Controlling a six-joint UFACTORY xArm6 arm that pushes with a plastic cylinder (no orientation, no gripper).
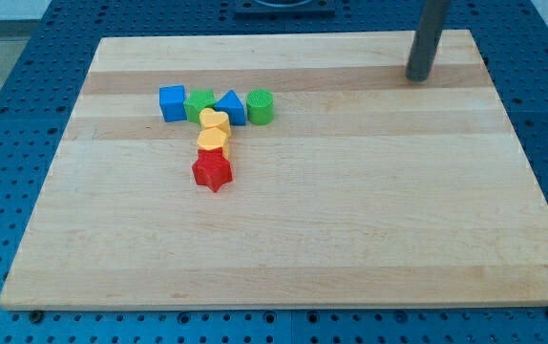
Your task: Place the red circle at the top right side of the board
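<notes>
Wooden board [284, 239], read from the view's left to its right. A blue cube [172, 102] starts a tight row, followed by a green block [198, 102] of unclear shape, a blue triangular block [231, 107] and a green cylinder [261, 106]. Below the row's middle hang a yellow heart [215, 120], a second yellow block [213, 140] and a red star [213, 172], each touching the next. You will find no red circle in view; the star is the only red piece in sight and is probably not the one meant. Far right, near the top edge, my tip [417, 76] stands, a bare rod with nothing to open or close and probably hiding the red circle. The star lies well apart, toward the lower left of my tip, which already occupies the goal corner.
</notes>
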